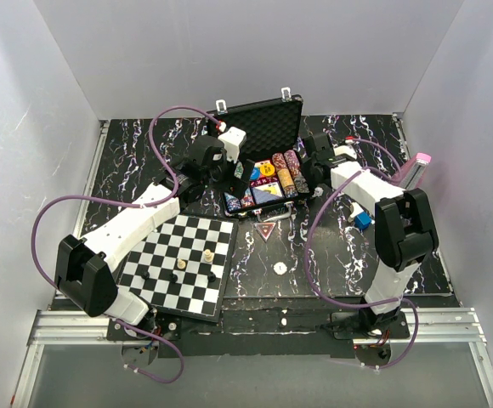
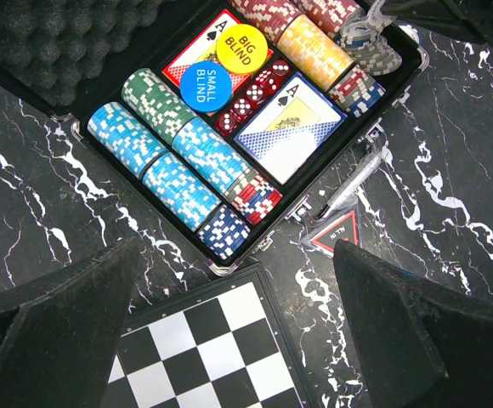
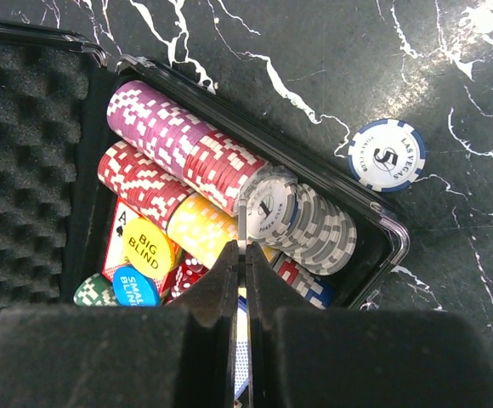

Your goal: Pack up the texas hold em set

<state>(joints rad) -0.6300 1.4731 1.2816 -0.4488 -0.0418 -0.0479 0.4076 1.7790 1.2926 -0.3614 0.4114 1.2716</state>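
Note:
The black briefcase [image 1: 268, 119] lies open at the back, foam lid up, with its tray rim [image 2: 399, 81] around the contents. In the tray are chip rows [image 2: 178, 153], a card deck [image 2: 289, 127], red dice [image 2: 259, 93] and round buttons [image 2: 208, 81]. My right gripper [image 3: 240, 251] is shut on a grey-white chip [image 3: 241, 225] held edge-on over the grey chip row [image 3: 314, 225]. One blue-white chip [image 3: 387, 155] lies on the table beside the case. My left gripper [image 2: 238, 255] hangs open over the case's near corner, holding nothing.
A chessboard [image 1: 183, 263] with a few pieces lies front left, its corner [image 2: 204, 348] under my left fingers. A red-and-black triangle marker [image 2: 336, 229] and a white round disc [image 1: 280, 268] lie in front of the case. A pink metronome [image 1: 416, 166] stands right.

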